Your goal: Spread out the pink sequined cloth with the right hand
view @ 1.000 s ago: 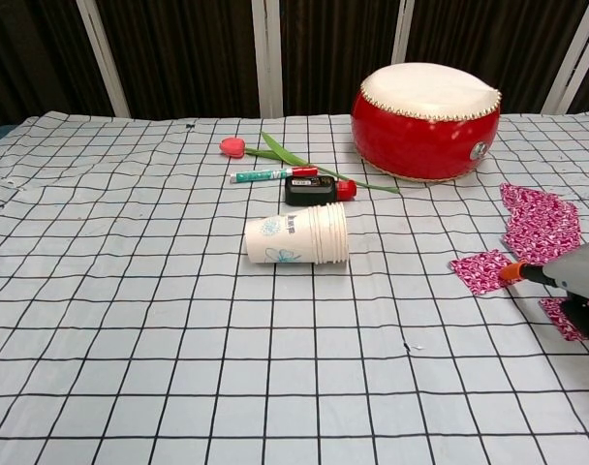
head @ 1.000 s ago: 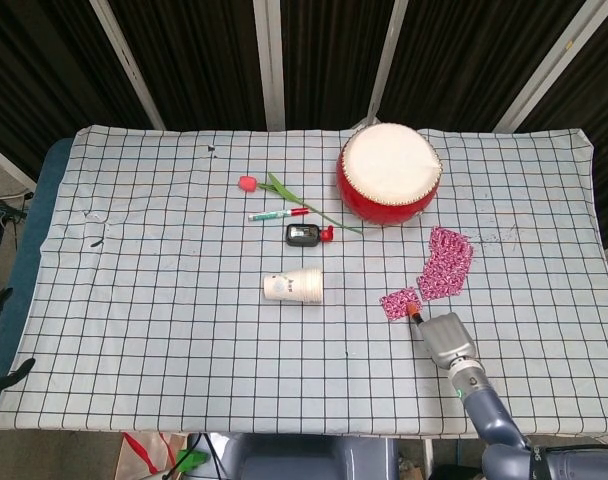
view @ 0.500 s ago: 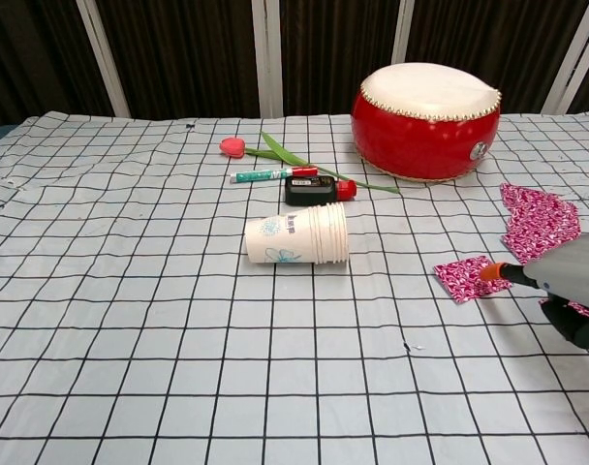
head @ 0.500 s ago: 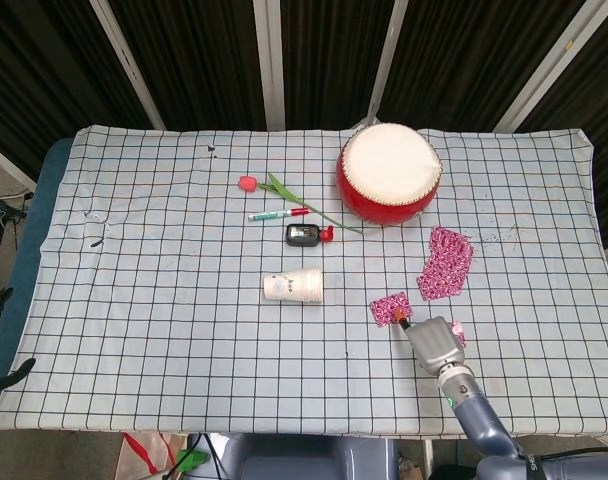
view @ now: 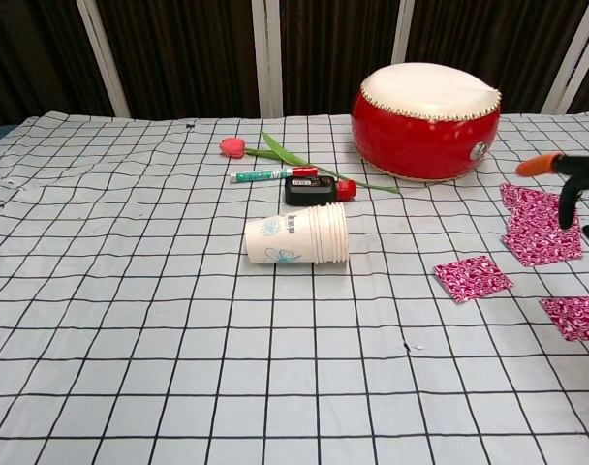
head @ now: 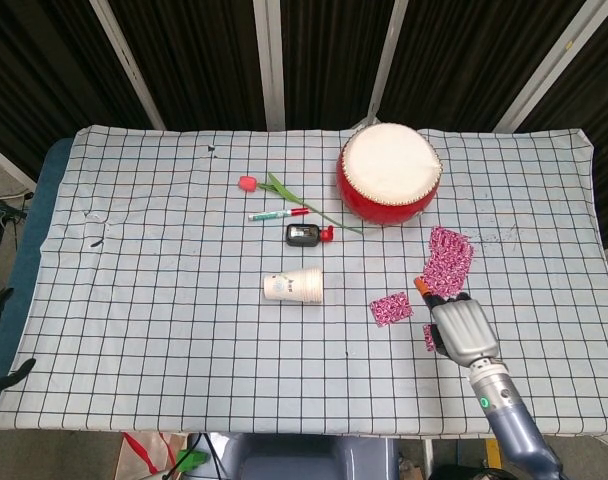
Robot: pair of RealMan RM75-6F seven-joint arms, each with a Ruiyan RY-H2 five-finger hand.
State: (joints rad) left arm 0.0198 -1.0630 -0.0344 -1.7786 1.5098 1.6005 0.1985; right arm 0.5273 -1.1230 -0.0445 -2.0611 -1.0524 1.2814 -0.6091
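The pink sequined cloth lies in three visible patches on the checked tablecloth: a larger one (head: 447,260) (view: 539,225), a small square one (head: 391,308) (view: 472,278), and a bit near the front right (head: 429,337) (view: 577,316). My right hand (head: 462,325) (view: 577,184) hovers above the table between them, lifted clear of the cloth and holding nothing. Its orange-tipped finger (head: 420,284) (view: 537,165) points away from me, and its dark fingers hang apart. In the head view the hand covers part of the front patch. My left hand shows only at the far left edge of the head view.
A red drum (head: 389,172) (view: 426,120) stands behind the cloth. A paper cup (head: 295,286) (view: 296,236) lies on its side mid-table. Behind it are a black item with a red cap (head: 306,234), a marker (head: 276,213) and an artificial tulip (head: 249,183).
My right hand first dragged the small pink patch a little to the left, then let go, rose off the table and moved right and back toward the larger patch.
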